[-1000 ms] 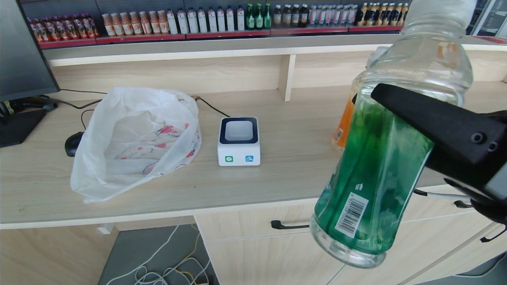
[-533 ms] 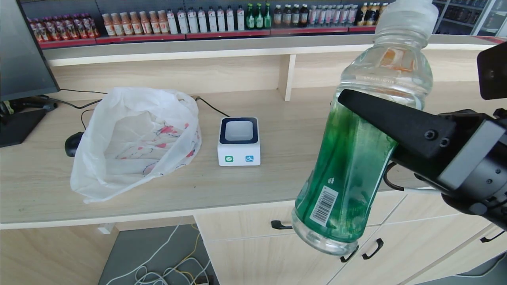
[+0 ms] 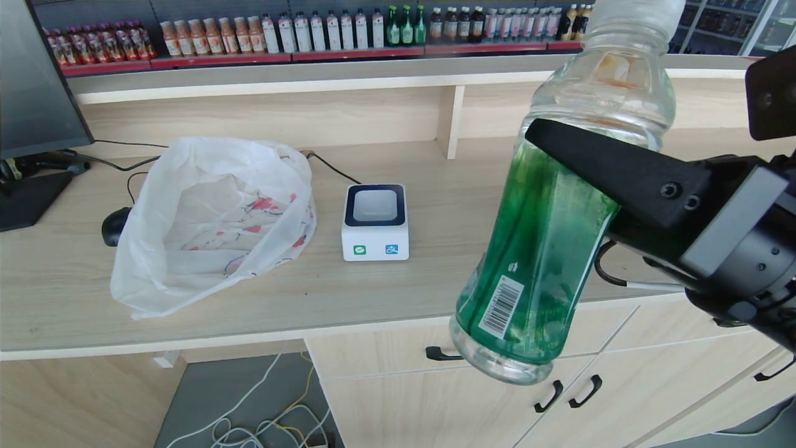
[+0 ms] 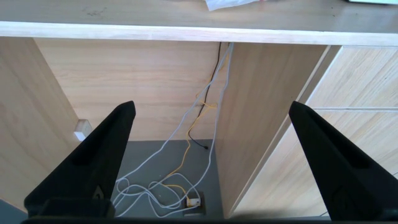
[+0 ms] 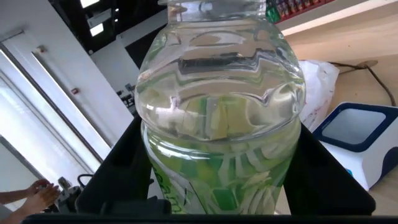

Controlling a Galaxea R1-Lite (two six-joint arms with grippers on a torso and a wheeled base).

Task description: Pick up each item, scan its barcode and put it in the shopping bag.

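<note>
My right gripper (image 3: 572,155) is shut on a clear bottle with a green label (image 3: 547,236), held tilted in the air above the counter's front edge, to the right of the scanner. Its barcode (image 3: 501,307) faces the head camera near the bottle's base. The white scanner (image 3: 375,221) with a dark-rimmed window stands mid-counter, and the open white shopping bag (image 3: 211,218) lies left of it. In the right wrist view the bottle (image 5: 221,124) sits between the black fingers (image 5: 118,168), with the scanner (image 5: 357,134) and bag (image 5: 320,81) beyond. My left gripper (image 4: 211,168) hangs open below the counter edge.
A black mouse (image 3: 114,225) and a monitor (image 3: 37,74) are at the counter's left end. A raised shelf (image 3: 373,81) runs along the back, with racks of bottles (image 3: 348,28) behind. Drawer handles (image 3: 444,354) and floor cables (image 4: 168,186) lie under the counter (image 3: 435,186).
The right gripper has carried the bottle leftward toward the scanner, at about the same height, so its base and barcode have shifted left. The bag and scanner have not moved.
</note>
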